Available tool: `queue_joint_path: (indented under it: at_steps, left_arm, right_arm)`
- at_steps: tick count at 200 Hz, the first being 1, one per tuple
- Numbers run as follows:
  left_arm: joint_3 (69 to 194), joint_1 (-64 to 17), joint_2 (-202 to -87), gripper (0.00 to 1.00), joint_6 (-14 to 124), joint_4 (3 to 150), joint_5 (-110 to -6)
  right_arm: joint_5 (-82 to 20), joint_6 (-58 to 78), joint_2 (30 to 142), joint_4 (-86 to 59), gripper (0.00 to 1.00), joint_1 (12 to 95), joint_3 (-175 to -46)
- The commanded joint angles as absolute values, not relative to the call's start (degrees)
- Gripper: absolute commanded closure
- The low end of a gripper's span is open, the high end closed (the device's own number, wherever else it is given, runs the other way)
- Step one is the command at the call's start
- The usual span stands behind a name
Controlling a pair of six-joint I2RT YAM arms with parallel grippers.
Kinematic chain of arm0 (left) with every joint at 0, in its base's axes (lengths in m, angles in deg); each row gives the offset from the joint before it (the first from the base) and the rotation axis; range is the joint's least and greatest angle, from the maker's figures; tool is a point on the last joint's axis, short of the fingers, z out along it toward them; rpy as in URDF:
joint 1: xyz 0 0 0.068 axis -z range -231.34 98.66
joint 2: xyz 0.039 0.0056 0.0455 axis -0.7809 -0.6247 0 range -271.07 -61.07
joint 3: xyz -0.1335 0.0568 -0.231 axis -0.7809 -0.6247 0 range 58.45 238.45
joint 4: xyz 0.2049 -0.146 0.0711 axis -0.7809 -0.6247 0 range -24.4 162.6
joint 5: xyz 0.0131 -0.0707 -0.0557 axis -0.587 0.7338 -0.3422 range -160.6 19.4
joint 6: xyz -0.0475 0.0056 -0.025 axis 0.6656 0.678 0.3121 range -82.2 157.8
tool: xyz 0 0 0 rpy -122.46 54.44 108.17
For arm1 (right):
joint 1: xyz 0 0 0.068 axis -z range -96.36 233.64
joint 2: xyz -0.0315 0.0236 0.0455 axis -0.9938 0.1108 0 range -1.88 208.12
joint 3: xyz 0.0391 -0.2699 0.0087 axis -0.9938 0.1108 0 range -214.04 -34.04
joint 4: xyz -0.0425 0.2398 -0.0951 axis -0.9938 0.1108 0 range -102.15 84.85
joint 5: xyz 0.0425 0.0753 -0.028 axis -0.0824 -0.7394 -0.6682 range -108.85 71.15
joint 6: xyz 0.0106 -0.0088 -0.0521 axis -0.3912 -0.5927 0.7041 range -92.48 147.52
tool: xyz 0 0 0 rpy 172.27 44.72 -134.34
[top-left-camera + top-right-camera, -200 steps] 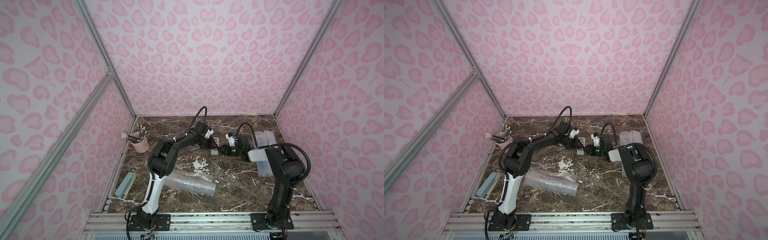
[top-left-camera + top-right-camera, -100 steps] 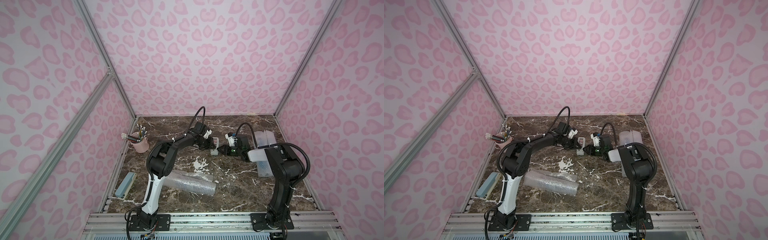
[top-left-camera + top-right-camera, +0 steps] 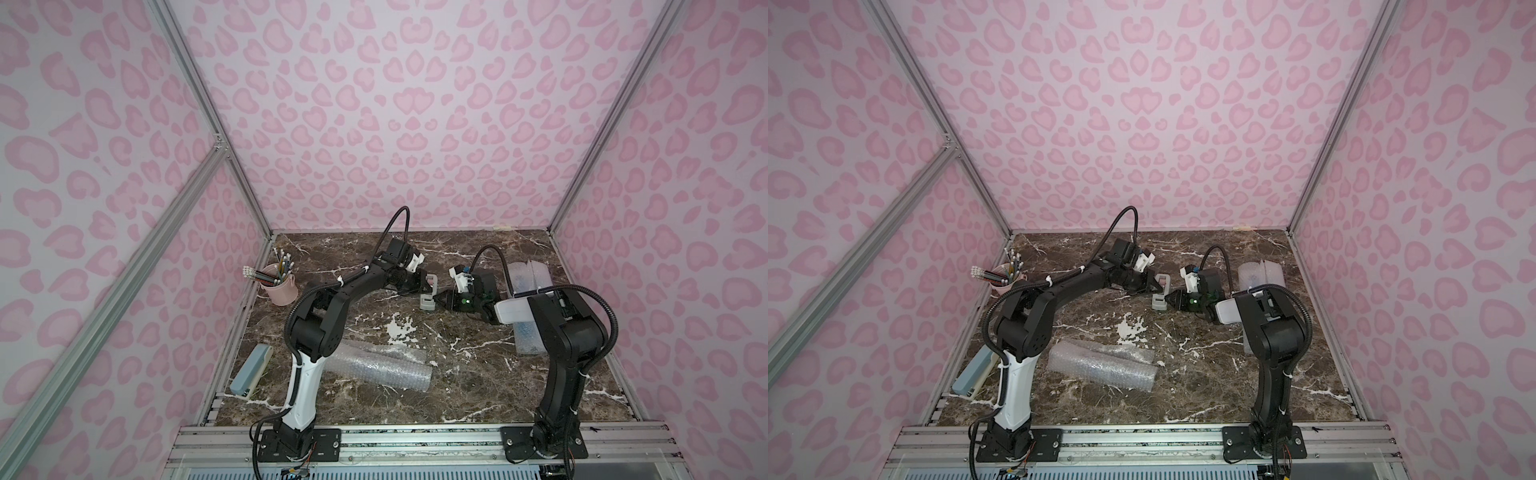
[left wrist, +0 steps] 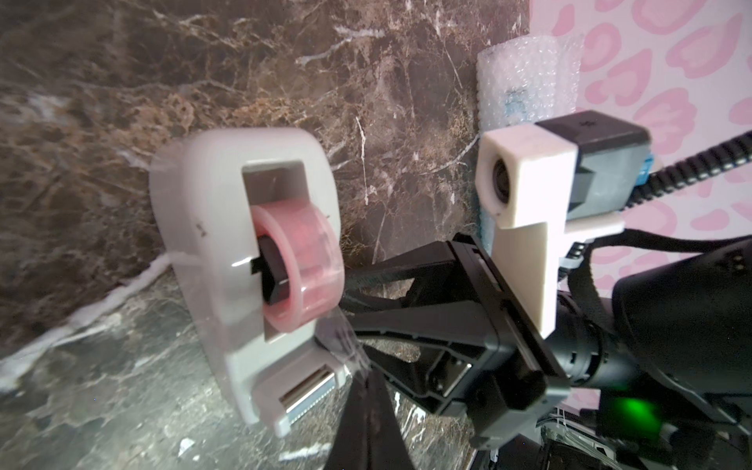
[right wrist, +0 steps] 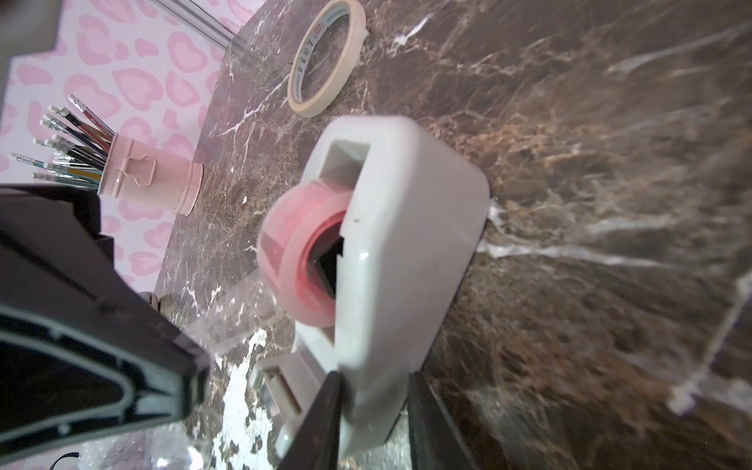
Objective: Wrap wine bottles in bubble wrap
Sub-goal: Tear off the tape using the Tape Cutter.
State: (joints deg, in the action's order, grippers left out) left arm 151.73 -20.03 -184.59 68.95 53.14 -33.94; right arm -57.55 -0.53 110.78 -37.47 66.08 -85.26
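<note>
**Gripping tape and dispenser at mid-table**

At the near left edge of the marble table (image 3: 478, 382) lies a pale blue-grey stapler-like case (image 3: 250, 370). Farther back on the left stands a pink cup (image 3: 281, 287) full of pencils (image 3: 266, 272). A loose roll of bubble wrap (image 3: 380, 365) lies on its side near the front, left of centre, partly behind the left arm's white link and well apart from both grippers.

At mid-table the left gripper (image 5: 197, 362) has its jaws pressed together. A clear tape strip (image 5: 228, 321) runs from the pink tape roll (image 5: 301, 260) to the gripper's tip. It seems pinched there, though the contact is blurred. The roll sits in a white tape dispenser (image 3: 428, 294) that stands on the table.

From the right, the right gripper (image 5: 372, 376) clamps the dispenser's low end beside the cutter, its jaws narrow, one finger on each flank. In the right wrist view a beige masking tape ring (image 5: 325, 57) lies flat beyond the dispenser.

At the far right a bundle (image 3: 528, 272) of bubble wrap lies along the side wall. A blue wine bottle (image 4: 513, 101) shows through it in the left wrist view, and the right arm hides its near part.
</note>
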Motion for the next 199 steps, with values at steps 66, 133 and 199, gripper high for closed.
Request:
queue_joint_path:
  at_steps: [66,133,199]
  left_arm:
    - [145.67,-18.65,-182.42,0.97,66.28,48.00,-32.87]
    - [143.74,-18.25,-184.31,0.97,64.16,45.83,-35.39]
    - [144.04,-17.86,-187.38,0.97,61.55,42.12,-40.68]
  right_arm:
    - [-53.80,-0.27,112.41,-32.06,0.72,65.93,-85.31]
    - [-53.22,0.10,112.87,-31.60,0.72,65.88,-85.37]
    - [-52.02,0.10,113.30,-30.94,0.72,65.73,-86.29]
